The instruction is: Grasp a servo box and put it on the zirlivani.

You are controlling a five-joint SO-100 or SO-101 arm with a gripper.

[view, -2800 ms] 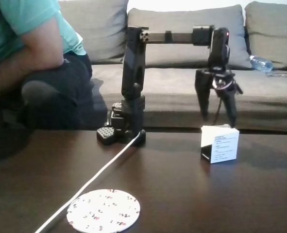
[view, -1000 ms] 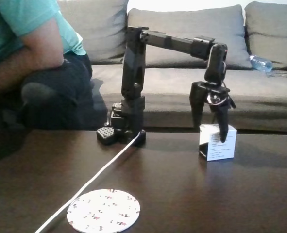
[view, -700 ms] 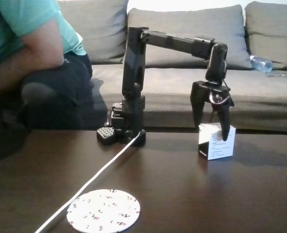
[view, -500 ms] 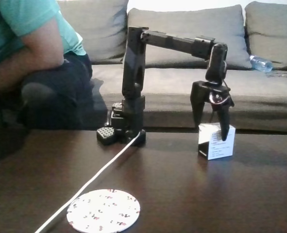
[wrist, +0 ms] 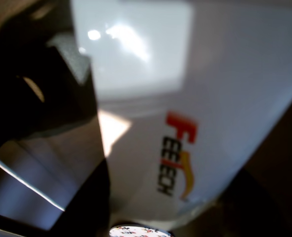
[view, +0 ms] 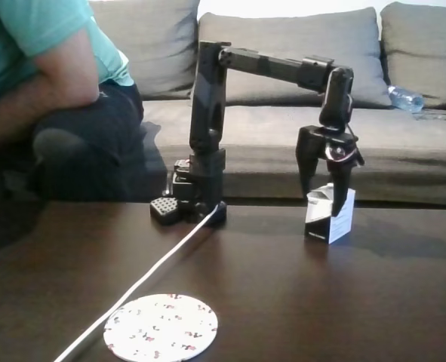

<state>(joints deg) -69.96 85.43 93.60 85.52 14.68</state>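
Observation:
The servo box (view: 331, 217), white with a dark side panel, stands slightly tilted on the dark table at the right of the fixed view. My gripper (view: 324, 204) points down over it with one finger on each side, shut on the servo box. In the wrist view the servo box (wrist: 210, 98) sits very close, showing a red and yellow logo, with a dark finger (wrist: 47, 89) against its left side. The zirlivani (view: 161, 326), a flat white speckled disc, lies at the table's front left, far from the box. A sliver of the zirlivani (wrist: 136, 232) shows at the bottom of the wrist view.
A white cable (view: 147, 283) runs from the arm base (view: 196, 202) diagonally to the front left, passing close to the disc. A person (view: 49, 90) sits at the left. A grey sofa (view: 283, 75) with a water bottle (view: 404, 98) stands behind the table (view: 298, 302).
The gripper came down from above the box to straddle it, then its fingers closed inward. The box turned and tilted, now showing a narrower face.

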